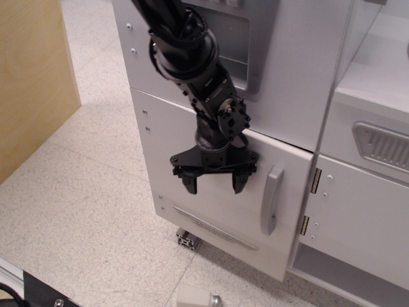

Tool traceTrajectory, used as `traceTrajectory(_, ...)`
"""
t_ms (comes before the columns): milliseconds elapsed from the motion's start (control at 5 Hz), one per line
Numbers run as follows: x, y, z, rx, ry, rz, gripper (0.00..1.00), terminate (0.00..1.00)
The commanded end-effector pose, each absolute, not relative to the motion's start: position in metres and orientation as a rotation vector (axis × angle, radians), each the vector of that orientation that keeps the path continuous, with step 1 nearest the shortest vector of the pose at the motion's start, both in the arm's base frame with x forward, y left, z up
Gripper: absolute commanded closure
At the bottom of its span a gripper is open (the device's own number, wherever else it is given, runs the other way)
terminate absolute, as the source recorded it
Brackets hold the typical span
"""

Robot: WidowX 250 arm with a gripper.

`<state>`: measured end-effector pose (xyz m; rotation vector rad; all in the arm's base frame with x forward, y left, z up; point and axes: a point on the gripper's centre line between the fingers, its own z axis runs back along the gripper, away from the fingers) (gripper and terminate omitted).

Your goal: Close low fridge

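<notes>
The low fridge door [211, 211] is a large flat white panel with a grey vertical loop handle [273, 199] on its right side. It lies nearly flush with the cabinet front, and no interior shows. My black gripper [214, 185] is open, its two fingers pointing down against the door face, just left of the handle. It holds nothing.
A white panel with a recessed grey dispenser niche [233, 38] is above the door. A white cabinet door with a grey vented panel [380, 144] stands to the right. A wooden board [32, 77] stands at the left. A small metal bracket [188, 240] lies on the speckled floor.
</notes>
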<state>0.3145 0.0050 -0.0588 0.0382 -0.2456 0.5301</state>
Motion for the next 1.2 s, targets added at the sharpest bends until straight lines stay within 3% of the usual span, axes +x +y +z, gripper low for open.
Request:
traceTrajectory(0,0.330,0.008,-0.046,0.055,-0.310,0.542,0.00,0.00)
traceTrajectory(400,0.289,0.014,-0.034,0.076,-0.269,0.462,0.00,0.00)
traceTrajectory(800,0.289,0.014,-0.034,0.076,-0.269,0.462,0.00,0.00)
traceTrajectory(1000,0.289,0.014,-0.034,0.076,-0.269,0.462,0.00,1.00)
